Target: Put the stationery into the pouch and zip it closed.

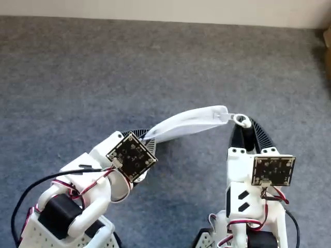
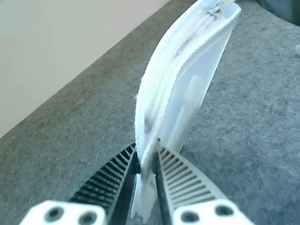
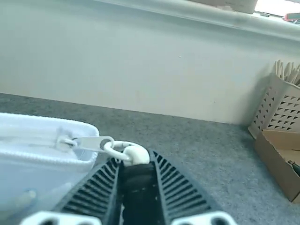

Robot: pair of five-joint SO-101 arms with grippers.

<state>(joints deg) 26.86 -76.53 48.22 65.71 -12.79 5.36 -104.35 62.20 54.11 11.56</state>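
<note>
The white, half-transparent pouch (image 1: 186, 124) hangs in the air between the two arms, above the grey table (image 1: 77, 67); it does not lie on it. The left gripper (image 2: 146, 152) has its ribbed fingers (image 2: 180, 171) pressed together on one end of the pouch, with the thin wall squeezed between them. At the other end the right gripper (image 3: 133, 159) is closed too. It pinches the black grip below the white knob on the zipper pull (image 3: 89, 143) and does not hold the fabric itself. The slider sits at this same corner of the pouch, and the zipper teeth run in one line along the upper edge. Through the wall a pale long shape shows — what it is I cannot tell. Further right, near the wall, stand a brown cardboard box (image 3: 281, 154) and a perforated holder (image 3: 279, 110) with wooden sticks.
</note>
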